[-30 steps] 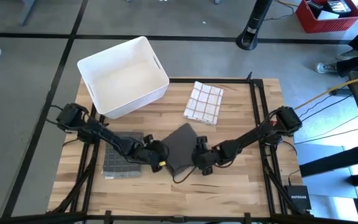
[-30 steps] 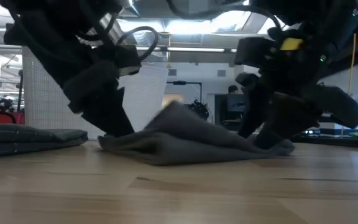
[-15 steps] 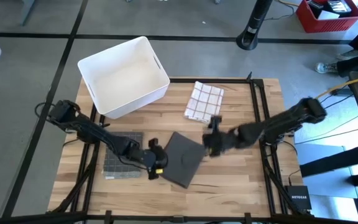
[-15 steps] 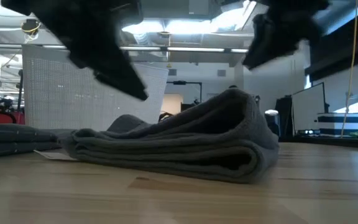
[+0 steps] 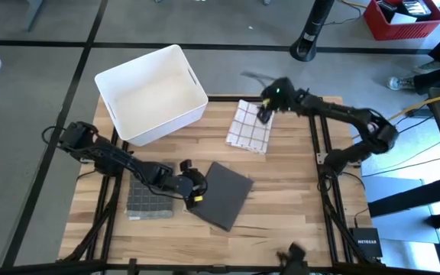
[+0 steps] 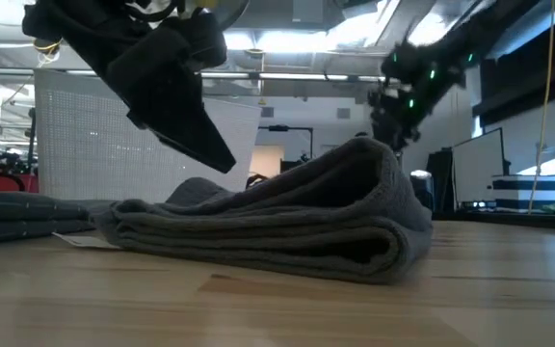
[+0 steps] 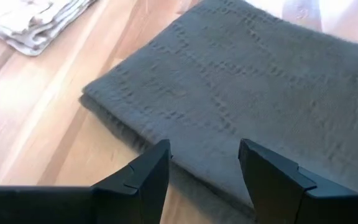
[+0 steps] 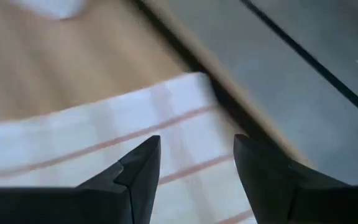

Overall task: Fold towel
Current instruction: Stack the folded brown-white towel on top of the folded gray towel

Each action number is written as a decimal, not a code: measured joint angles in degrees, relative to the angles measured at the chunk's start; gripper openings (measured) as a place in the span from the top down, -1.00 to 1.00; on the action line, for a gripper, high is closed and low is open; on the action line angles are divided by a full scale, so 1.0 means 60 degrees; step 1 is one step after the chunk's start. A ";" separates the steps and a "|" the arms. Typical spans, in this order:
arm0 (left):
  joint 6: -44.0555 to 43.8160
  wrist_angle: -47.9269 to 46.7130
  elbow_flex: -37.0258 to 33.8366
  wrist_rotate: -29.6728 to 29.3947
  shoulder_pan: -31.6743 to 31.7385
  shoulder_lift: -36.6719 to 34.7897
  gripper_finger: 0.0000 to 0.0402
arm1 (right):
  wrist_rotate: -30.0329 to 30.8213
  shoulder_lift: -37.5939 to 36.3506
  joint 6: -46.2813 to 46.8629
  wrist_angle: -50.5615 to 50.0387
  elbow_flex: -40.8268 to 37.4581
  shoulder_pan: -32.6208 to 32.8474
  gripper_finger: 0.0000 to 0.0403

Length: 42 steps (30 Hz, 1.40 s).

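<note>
The dark grey terry towel (image 5: 225, 194) lies folded into a thick, tilted square near the middle of the pale wooden table (image 5: 281, 206), its layered fold facing the low camera, and neither arm touches it. The left gripper (image 7: 204, 163) hangs just above the towel's nearer edge with its fingers apart and empty. The right gripper (image 8: 194, 163) is well away at the table's far side, over the outer edge of the folded white cloth with thin red checks (image 5: 250, 125), also about half open and holding nothing. This fold looks done, so the step in hand is probably the right arm fetching the checked cloth. To do it well, it should come down squarely over one free corner or edge, catch only the top layer if the cloth is to be opened out, and close fully before lifting. The left arm should rise straight up so it does not drag the grey stack. A large white plastic bin (image 5: 152, 93) stands at the far left corner, and a grey checked folded cloth (image 5: 144, 197) lies beside the left arm.
</note>
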 joint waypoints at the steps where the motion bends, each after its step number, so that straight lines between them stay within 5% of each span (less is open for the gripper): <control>1: 0.0088 -0.0031 -0.0002 -0.0003 0.0029 0.0002 0.08 | -0.0042 0.0296 -0.0004 0.0297 0.0018 -0.0433 -0.01; 5: 0.0320 -0.0068 0.0000 -0.0005 0.0162 0.0002 0.08 | 0.0205 0.1357 -0.0080 0.0917 0.0014 -0.1592 -0.03; 11: 0.0298 -0.0283 0.0000 0.0155 0.0406 0.0002 0.08 | -0.2309 0.2744 -0.0062 0.0671 0.0720 -0.2411 -0.19; 20: 0.0036 -0.0364 0.0000 0.0241 0.0657 0.0002 0.08 | -0.3107 0.4352 -0.0686 -0.0433 0.2135 -0.2801 -0.41; 30: -0.0060 -0.0533 0.0000 0.0246 0.0708 0.0002 0.08 | -0.4182 0.4734 -0.1110 -0.0804 0.2285 -0.2856 -0.37; 42: -0.0158 -0.0589 0.0000 0.0246 0.0708 0.0002 0.08 | -0.3832 0.4793 -0.1605 -0.1581 0.2283 -0.2837 -0.36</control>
